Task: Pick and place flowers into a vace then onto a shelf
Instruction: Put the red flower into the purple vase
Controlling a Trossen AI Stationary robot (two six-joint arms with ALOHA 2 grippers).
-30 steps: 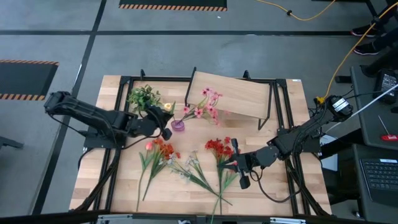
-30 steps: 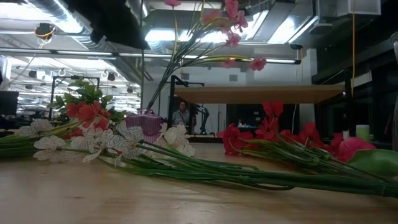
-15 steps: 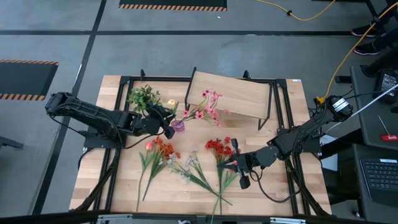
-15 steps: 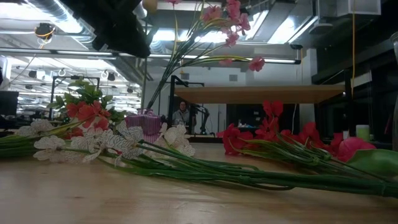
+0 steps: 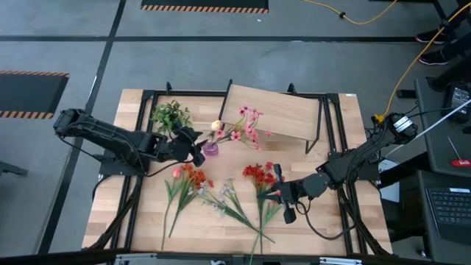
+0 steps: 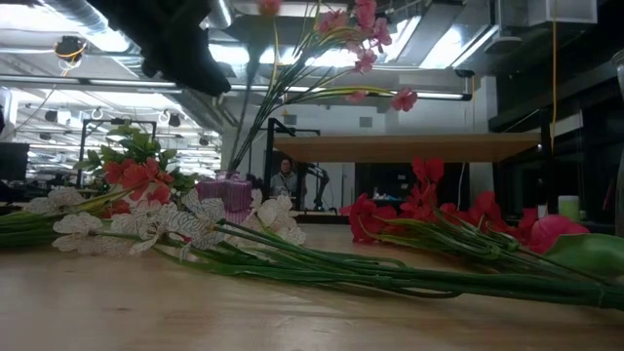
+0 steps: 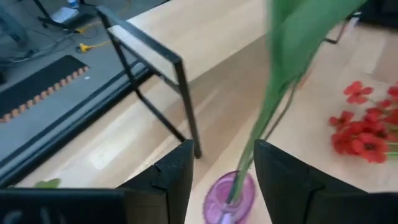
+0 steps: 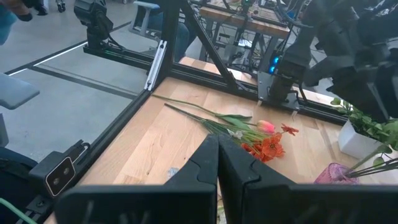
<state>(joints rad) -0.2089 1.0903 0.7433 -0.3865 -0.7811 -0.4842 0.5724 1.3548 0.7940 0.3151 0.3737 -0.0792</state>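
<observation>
A small purple vase (image 5: 210,149) stands on the table in front of the shelf (image 5: 283,109). Pink flowers (image 5: 248,121) and a yellow flower (image 5: 215,125) stand in it by their stems. My left gripper (image 5: 197,151) is open just left of the vase, and a green stem (image 7: 267,118) rises out of the vase (image 7: 230,193) between its fingers. Orange flowers (image 5: 190,179), white flowers (image 5: 224,195) and red flowers (image 5: 257,175) lie flat on the table. My right gripper (image 5: 274,193) is shut beside the red flowers' stems, with nothing seen between its fingers (image 8: 208,168). My left gripper has its fingers standing on either side of the green stem (image 7: 252,158), well above the vase's mouth. The stem runs close along one finger (image 7: 280,180); whether it touches that finger I cannot tell.
A small leafy green plant (image 5: 171,114) in a white pot stands at the far left, behind my left gripper. The shelf's black legs (image 5: 316,132) and the black frame rails (image 5: 140,169) run along the table's sides. Bare wood shows at the near right.
My left gripper has opened and let go of the yellow flower's stem. The yellow bloom has swung toward the table's right, toward the pink flowers, while its stem stays in the vase. My right arm has kept still.
</observation>
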